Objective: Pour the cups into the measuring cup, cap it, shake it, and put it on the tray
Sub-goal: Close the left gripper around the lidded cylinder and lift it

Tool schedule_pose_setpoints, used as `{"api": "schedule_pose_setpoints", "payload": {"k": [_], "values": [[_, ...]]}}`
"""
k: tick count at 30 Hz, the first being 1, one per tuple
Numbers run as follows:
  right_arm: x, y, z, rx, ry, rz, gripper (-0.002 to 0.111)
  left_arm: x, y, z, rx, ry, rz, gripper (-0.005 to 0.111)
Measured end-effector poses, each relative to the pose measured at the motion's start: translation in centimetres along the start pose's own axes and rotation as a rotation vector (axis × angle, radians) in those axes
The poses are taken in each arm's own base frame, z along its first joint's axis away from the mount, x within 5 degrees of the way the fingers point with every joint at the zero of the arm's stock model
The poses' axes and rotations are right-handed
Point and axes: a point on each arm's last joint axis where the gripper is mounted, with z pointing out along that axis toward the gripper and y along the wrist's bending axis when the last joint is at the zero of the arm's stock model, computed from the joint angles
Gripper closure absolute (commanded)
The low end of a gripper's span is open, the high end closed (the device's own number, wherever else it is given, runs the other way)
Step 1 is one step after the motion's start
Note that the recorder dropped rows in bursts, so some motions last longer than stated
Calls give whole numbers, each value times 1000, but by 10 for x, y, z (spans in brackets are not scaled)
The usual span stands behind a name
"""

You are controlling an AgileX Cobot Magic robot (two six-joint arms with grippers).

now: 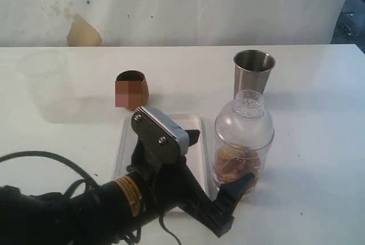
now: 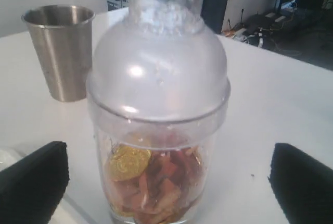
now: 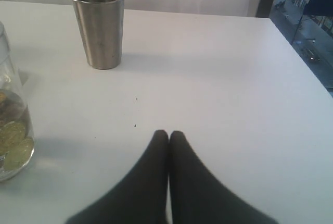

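Note:
The clear measuring cup (image 1: 244, 151) stands on the table just right of the white tray (image 1: 194, 121). A dome lid (image 2: 158, 62) caps it, and gold coins and reddish bits fill its bottom. My left gripper (image 1: 217, 165) is open, its black fingers (image 2: 31, 182) wide on either side of the cup (image 2: 156, 182) and clear of its wall. The empty steel tumbler (image 1: 253, 73) stands upright behind the cup. The brown wooden cup (image 1: 132, 90) sits upright beyond the tray. My right gripper (image 3: 168, 134) is shut on nothing, low over bare table; the exterior view does not show it.
A frosted translucent cup (image 1: 43, 82) stands at the far left of the table. My left arm and its cable cover most of the tray's near part. The tumbler (image 3: 100, 26) and the cup's edge (image 3: 10, 130) lie ahead of the right gripper.

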Motion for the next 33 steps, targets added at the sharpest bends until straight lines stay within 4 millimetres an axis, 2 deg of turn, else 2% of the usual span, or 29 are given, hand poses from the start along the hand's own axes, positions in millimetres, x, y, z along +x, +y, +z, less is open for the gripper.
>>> {"api": "schedule_pose_setpoints", "payload": {"k": [4,10,14,20,21,22,23,24,26,31,33], "values": [[0,0,0,0,0,0,108,15,0,16,-4,17,5,2],[0,0,0,0,0,0,108,25,4,46,-23,13,-3,2],[0,0,0,0,0,0,108,26,7,73,-39,-15,-5,2],[0,0,0,0,0,3,108,23,5,99,-37,-56,17,2],[0,0,0,0,0,10,108,24,5,101,-39,-57,18,5],[0,0,0,0,0,11,108,23,5,103,-38,-57,20,14],[0,0,0,0,0,11,108,22,5,104,-41,-58,21,31],[0,0,0,0,0,11,108,20,4,106,-41,-67,18,52],[0,0,0,0,0,11,108,17,4,109,-41,-62,17,107],[0,0,0,0,0,11,108,6,-1,105,9,-34,56,107],[0,0,0,0,0,11,108,-9,-4,99,32,-46,58,107]]}}
